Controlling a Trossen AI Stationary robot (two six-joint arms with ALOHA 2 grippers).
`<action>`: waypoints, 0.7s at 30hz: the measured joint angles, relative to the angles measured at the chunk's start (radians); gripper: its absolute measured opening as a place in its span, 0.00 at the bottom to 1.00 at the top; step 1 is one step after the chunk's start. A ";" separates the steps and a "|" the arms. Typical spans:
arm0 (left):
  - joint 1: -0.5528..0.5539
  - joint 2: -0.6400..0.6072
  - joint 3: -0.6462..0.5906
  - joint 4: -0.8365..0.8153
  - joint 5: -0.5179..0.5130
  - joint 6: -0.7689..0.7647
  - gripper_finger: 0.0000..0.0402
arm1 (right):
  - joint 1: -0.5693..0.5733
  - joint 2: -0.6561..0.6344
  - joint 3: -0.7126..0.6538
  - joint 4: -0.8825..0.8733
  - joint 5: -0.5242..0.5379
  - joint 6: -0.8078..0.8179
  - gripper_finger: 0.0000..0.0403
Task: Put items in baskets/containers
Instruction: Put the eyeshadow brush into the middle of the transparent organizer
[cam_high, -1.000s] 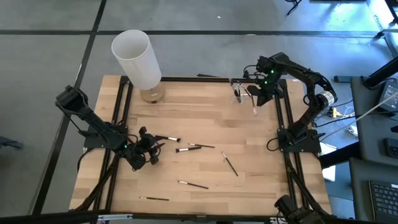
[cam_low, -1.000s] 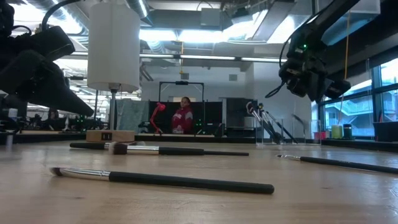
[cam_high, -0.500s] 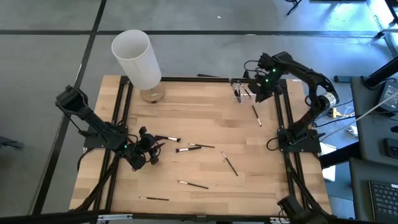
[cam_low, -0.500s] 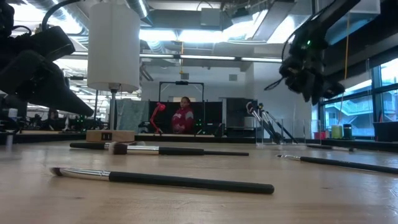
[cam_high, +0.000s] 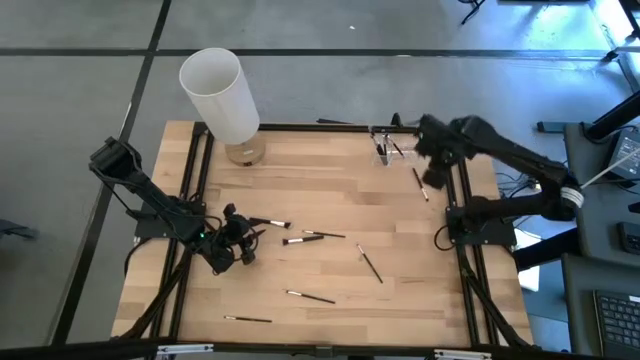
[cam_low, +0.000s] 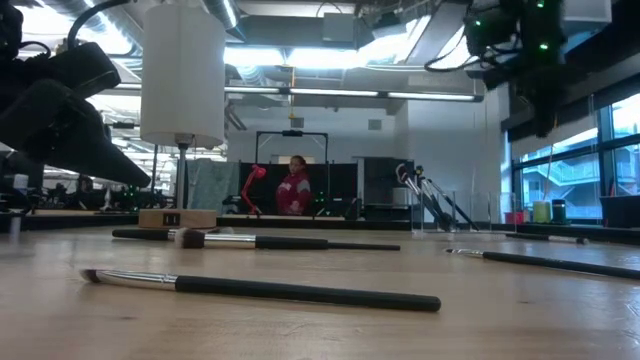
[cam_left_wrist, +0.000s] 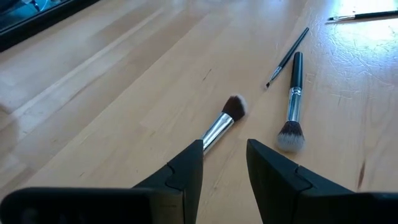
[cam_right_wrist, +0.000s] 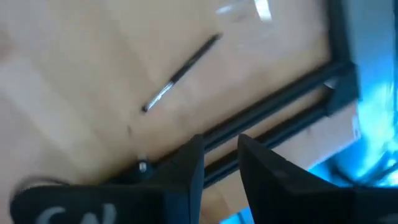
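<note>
high view, entry one: my right gripper (cam_high: 432, 178) hangs over the table's far right edge, just beside the clear holder (cam_high: 385, 147). in the right wrist view its fingers (cam_right_wrist: 189, 163) stand a narrow gap apart, released, with nothing between them and nothing touched. a loose brush (cam_high: 420, 185) lies on the wood under it, near the black right rail (cam_high: 462, 200); the wrist view shows that brush (cam_right_wrist: 180, 73) apart from the fingers.

entry two: my left gripper (cam_high: 232, 250) sits low at the left side of the table, near the left rail. its fingers (cam_left_wrist: 186, 168) are parted a little, empty, just short of the silver ferrule of a round brush (cam_left_wrist: 222, 122). a second, fluffy brush (cam_left_wrist: 292, 102) and a thin liner brush (cam_left_wrist: 287, 56) lie close ahead.

entry three, room: the middle and near part of the table (cam_high: 330, 205) is bare wood between scattered brushes. tall white cylinder (cam_high: 222, 95) stands at the far left corner.

entry four, count: seven loose brushes plainly seen on the wood from above, the one at my left gripper counted; the holder keeps a few, number unclear. one holder, one cylinder.
</note>
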 joint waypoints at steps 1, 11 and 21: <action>0.000 0.000 0.000 0.000 0.000 -0.001 0.29 | 0.029 -0.009 -0.032 0.001 0.000 -0.026 0.24; 0.005 0.000 0.000 0.000 -0.055 0.035 0.29 | 0.300 0.085 -0.355 0.053 0.182 -0.288 0.24; 0.068 0.000 0.000 0.000 0.021 0.066 0.29 | 0.374 0.232 -0.343 0.282 0.205 -0.386 0.24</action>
